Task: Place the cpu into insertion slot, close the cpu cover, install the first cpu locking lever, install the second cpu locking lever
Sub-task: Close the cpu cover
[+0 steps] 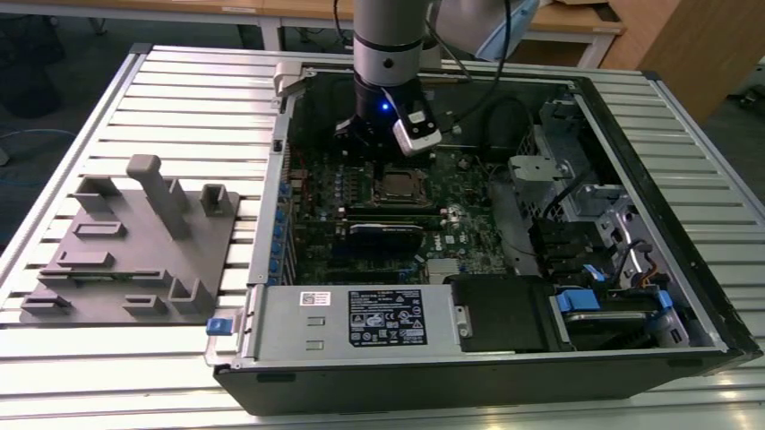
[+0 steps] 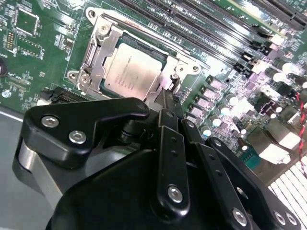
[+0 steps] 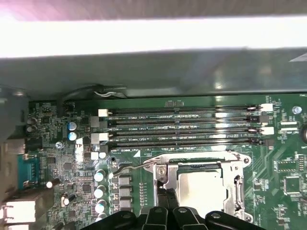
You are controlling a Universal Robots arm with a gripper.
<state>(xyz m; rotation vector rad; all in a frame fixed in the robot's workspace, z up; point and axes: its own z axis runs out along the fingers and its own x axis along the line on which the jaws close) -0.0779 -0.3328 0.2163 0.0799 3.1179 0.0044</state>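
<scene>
Silver-grey and flat, the cpu (image 2: 129, 72) sits in the insertion slot (image 2: 102, 29) on the green motherboard (image 2: 38, 48), and the cpu cover (image 2: 93, 62) lies down over its edges. There is one chip, one socket and one cover. The chip is probably light, stiff and slick on top but delicate underneath, so it is best taken by its edges alone. One thin wire locking lever (image 3: 139, 165) stands out sideways from the socket in the first wrist view. It looks springy and is best taken near its free end. A second lever cannot be made out. The gripper (image 2: 167, 98) hangs just beside the socket's edge, drawn closed with nothing seen in its grasp. Four long memory slots (image 3: 182, 127) run nearby, all inside one open computer case (image 1: 669, 215).
</scene>
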